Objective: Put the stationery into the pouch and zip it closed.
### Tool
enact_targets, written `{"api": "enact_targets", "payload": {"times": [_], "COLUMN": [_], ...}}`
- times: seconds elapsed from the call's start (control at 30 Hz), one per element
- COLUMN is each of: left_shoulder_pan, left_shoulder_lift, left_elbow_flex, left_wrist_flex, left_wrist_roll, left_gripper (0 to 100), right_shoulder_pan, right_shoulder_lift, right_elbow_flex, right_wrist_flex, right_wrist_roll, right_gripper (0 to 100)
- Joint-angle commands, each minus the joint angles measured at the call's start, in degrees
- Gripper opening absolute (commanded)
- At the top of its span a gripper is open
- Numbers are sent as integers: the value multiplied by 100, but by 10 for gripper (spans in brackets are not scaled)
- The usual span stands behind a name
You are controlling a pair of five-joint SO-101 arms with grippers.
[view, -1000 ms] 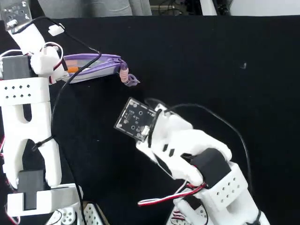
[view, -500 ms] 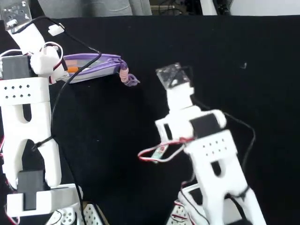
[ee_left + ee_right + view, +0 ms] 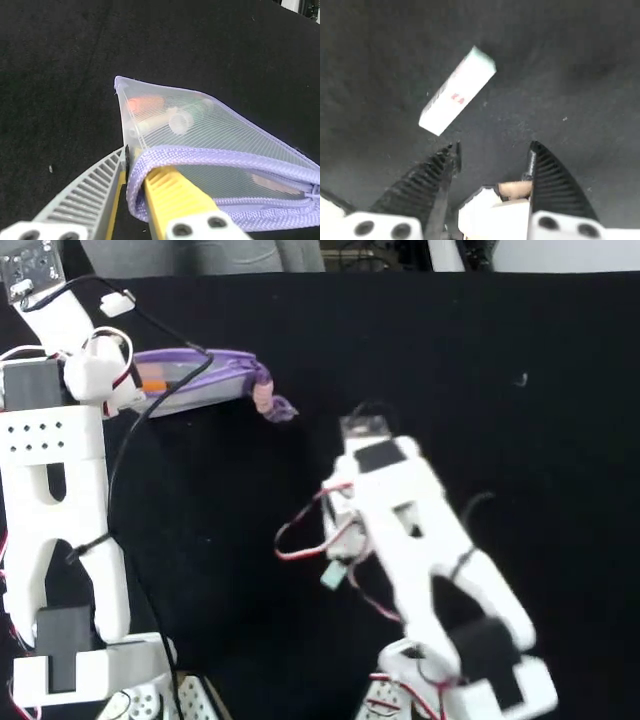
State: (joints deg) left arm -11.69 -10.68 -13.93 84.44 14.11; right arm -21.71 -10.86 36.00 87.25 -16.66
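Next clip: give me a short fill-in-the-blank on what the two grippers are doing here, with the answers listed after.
1. The left gripper is ____ on one end of the purple mesh pouch.
2. The right gripper hangs over the white eraser with its jaws ____.
3. The eraser lies outside the pouch, on the ____ table.

Missing words: shut; open; black.

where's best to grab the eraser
Across its two long sides near the middle, coming from above. The eraser lies flat on the table as a narrow block, slanted to the open right end effector, so probably turn the wrist first.
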Motion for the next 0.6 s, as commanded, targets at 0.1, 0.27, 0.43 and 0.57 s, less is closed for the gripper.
{"api": "enact_targets", "payload": {"times": [0.1,0.27,0.43,0.57], "left_shoulder_pan": [-13,-13,-13,-13], "left_shoulder_lift": [-141,-141,-141,-141], "left_elbow_flex": [-48,-48,-48,-48], "left_wrist_flex": [-114,-114,-114,-114], "left_wrist_roll": [9,9,9,9], "left_gripper": [29,29,29,29], "right_shoulder_pan": [-440,-563,-536,-527], "right_shoulder_lift": [804,1130,1402,1552], "right_elbow_flex": [-567,-453,-101,-57], "right_wrist_flex": [-325,-1143,-1881,-2092], "right_wrist_roll": [-53,-158,-818,-809], "right_gripper": [204,204,149,12]}}
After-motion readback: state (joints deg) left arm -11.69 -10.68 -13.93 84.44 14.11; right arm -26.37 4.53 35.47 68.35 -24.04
